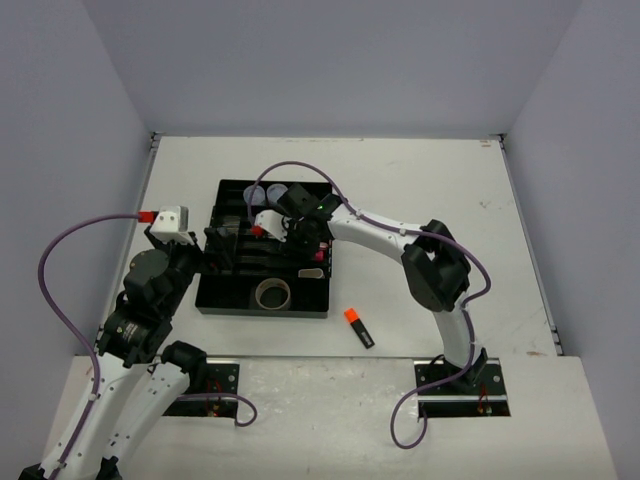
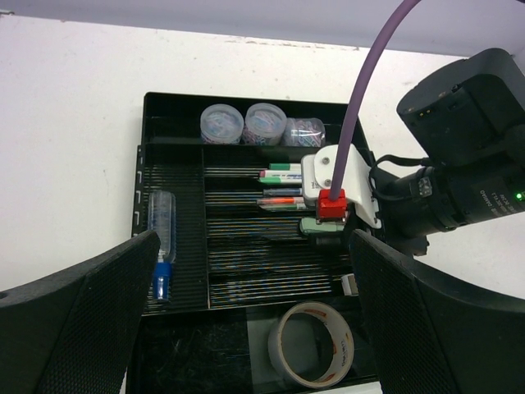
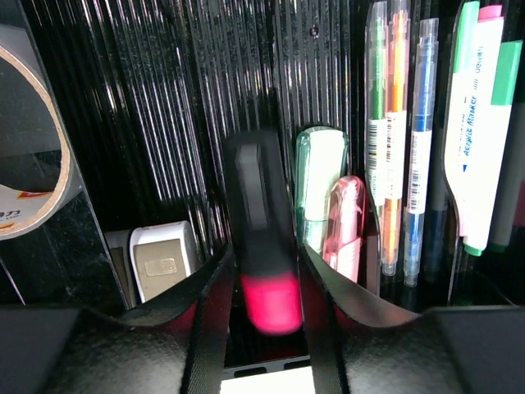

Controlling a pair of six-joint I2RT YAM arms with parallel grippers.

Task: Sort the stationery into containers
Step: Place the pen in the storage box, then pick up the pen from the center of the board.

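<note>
The black organiser tray sits mid-table. My right gripper is low over one of its slots, jaws slightly apart, with a black highlighter with a pink end blurred between them and a slim gap on each side. A green highlighter and a clear pink one lie in the slot beside it. Thin pens fill the slots further over. My left gripper hovers wide open and empty at the tray's left edge, level with the middle slots. An orange highlighter lies on the table outside the tray.
Three clear round tubs stand in the tray's far section, and a blue-capped tube lies in the left slot. A small white block rests near the tape. The right arm reaches over the tray's right edge.
</note>
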